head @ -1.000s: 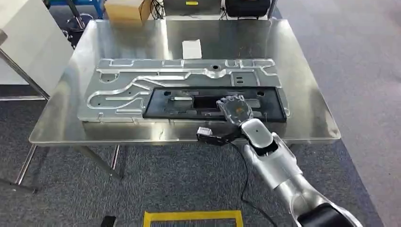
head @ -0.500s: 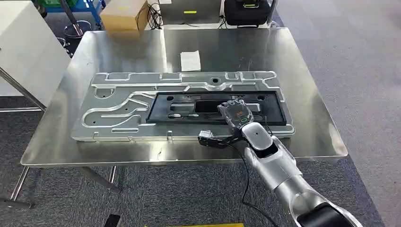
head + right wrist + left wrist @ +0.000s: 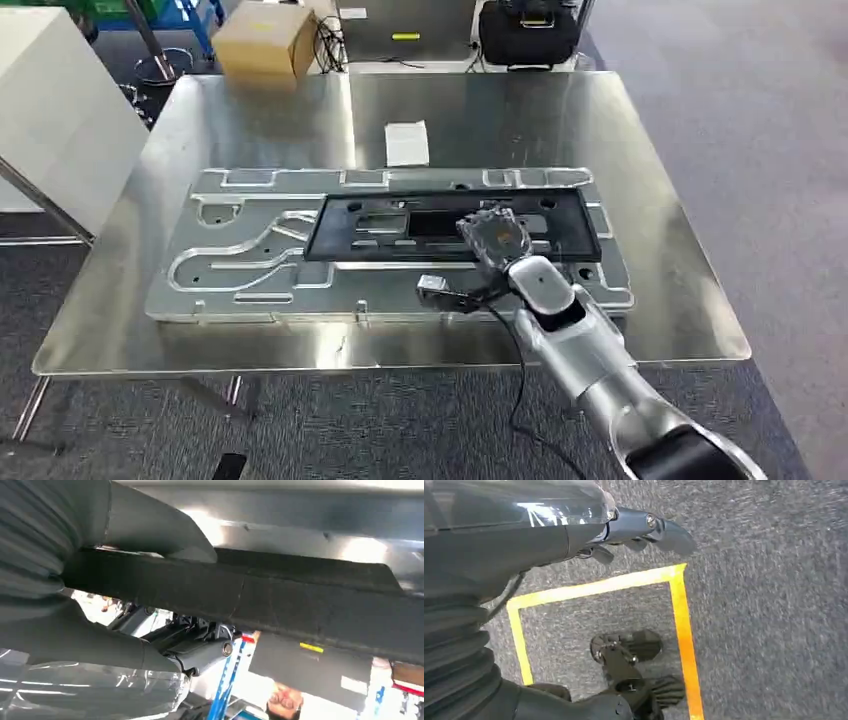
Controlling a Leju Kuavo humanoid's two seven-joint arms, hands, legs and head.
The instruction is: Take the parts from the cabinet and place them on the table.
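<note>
As right robot hand (image 3: 493,235) grips black frame (image 3: 450,226), over metal table (image 3: 660,200)

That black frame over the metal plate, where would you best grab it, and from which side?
Probably its long near edge, from the robot's side of the table. The black frame is flat, thin and wide, with a slim rail there that fingers can wrap. The right hand already grips it there: in the right wrist view the thumb lies under the edge.
</note>
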